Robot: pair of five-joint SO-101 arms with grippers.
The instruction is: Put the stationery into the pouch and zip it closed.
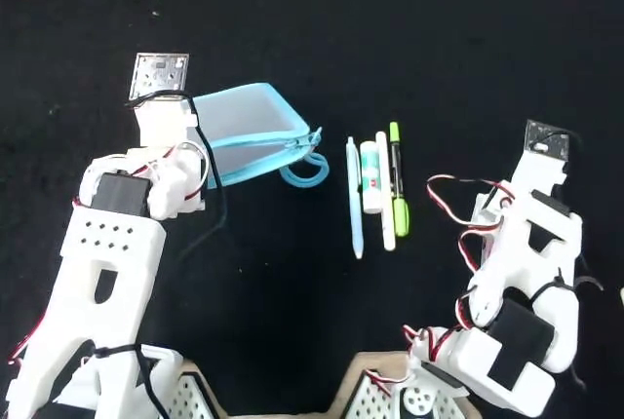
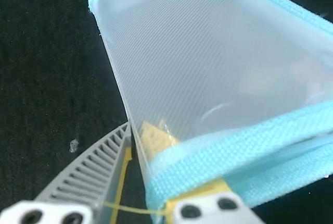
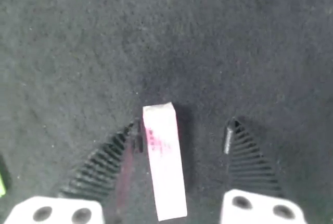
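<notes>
My left claw [image 2: 143,143] is clamping the blue edge of the pouch [image 2: 208,67], I think to keep it steady for filling. My right claw [image 3: 184,130] is standing apart around a white block [image 3: 164,161] on the bench [image 1: 292,302]. The pens [image 1: 356,200] are waiting beside the pouch.

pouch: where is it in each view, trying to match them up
High view: pouch left of the pens, left gripper at its left end.
Left wrist view: pouch close up, its corner in the left gripper.
Right wrist view: an eraser on black cloth, within the open right gripper.
Shared landmark: the left gripper.
</notes>
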